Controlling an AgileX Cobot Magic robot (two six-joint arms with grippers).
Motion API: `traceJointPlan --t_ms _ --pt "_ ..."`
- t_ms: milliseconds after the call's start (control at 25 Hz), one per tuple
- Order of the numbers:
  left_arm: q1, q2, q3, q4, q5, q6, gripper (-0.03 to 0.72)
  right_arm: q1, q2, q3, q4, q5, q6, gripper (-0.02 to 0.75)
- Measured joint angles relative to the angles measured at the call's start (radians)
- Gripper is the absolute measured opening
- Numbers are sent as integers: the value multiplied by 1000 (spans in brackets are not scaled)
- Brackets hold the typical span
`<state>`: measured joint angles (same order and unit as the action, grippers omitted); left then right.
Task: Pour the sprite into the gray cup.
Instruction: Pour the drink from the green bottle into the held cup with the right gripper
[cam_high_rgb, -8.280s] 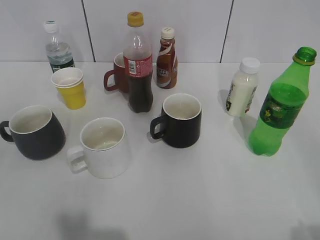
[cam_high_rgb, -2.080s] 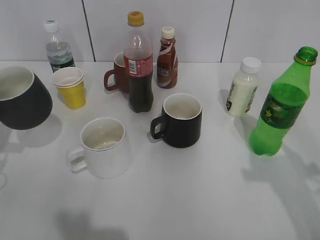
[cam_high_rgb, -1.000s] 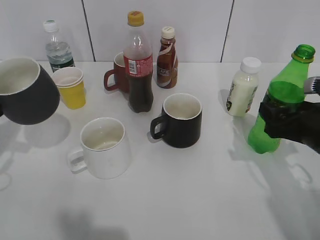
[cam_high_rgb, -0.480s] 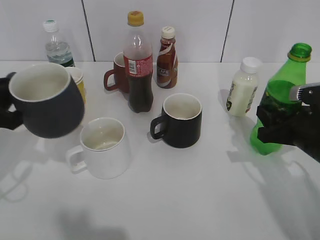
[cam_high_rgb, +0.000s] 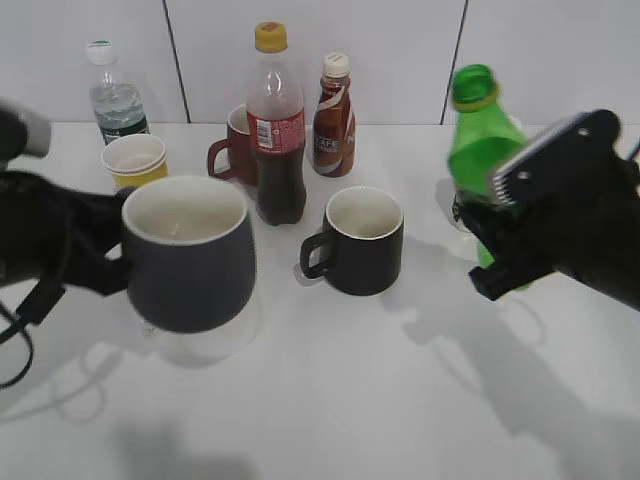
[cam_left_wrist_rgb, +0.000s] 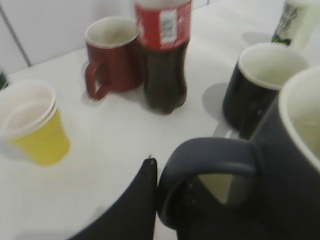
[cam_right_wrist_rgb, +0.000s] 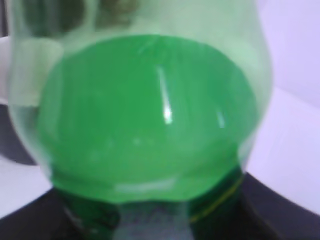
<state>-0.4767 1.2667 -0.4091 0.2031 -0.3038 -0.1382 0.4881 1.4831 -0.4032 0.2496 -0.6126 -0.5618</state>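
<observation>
My left gripper (cam_high_rgb: 105, 262) is shut on the handle of the gray cup (cam_high_rgb: 188, 257), a squat charcoal mug with a cream inside, and holds it upright in the air over the white mug. In the left wrist view the cup (cam_left_wrist_rgb: 280, 165) fills the right side, one dark finger (cam_left_wrist_rgb: 142, 200) pressed against its handle. My right gripper (cam_high_rgb: 500, 260) is shut on the sprite (cam_high_rgb: 480, 140), a green bottle with its cap on, lifted off the table at the right. The sprite (cam_right_wrist_rgb: 145, 115) fills the right wrist view; the jaws there are hidden.
A black straight mug (cam_high_rgb: 360, 240), red-labelled cola bottle (cam_high_rgb: 277, 125), dark red mug (cam_high_rgb: 235, 150), brown coffee bottle (cam_high_rgb: 334, 115), yellow paper cups (cam_high_rgb: 135, 160) and a water bottle (cam_high_rgb: 115, 95) stand on the white table. The white mug (cam_high_rgb: 200, 345) is mostly hidden below the gray cup.
The left gripper has carried the gray cup right and toward the middle. The right gripper has lifted the sprite off the table and moved it left, in front of the white milk bottle.
</observation>
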Motion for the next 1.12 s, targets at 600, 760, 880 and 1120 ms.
traceJointPlan --t_ms 600,760,880,1120 --pt "-190 110 -229 21 244 -3 65 216 -7 -195 386 91 -918 404" --pt "-209 132 -234 21 210 -3 65 217 -7 -196 391 77 -1073 404" --pt "-211 144 -237 21 197 -3 65 218 -7 -196 392 60 -1149 404" --pt "-218 151 -237 21 164 -3 65 218 -4 -196 393 -11 -1245 404"
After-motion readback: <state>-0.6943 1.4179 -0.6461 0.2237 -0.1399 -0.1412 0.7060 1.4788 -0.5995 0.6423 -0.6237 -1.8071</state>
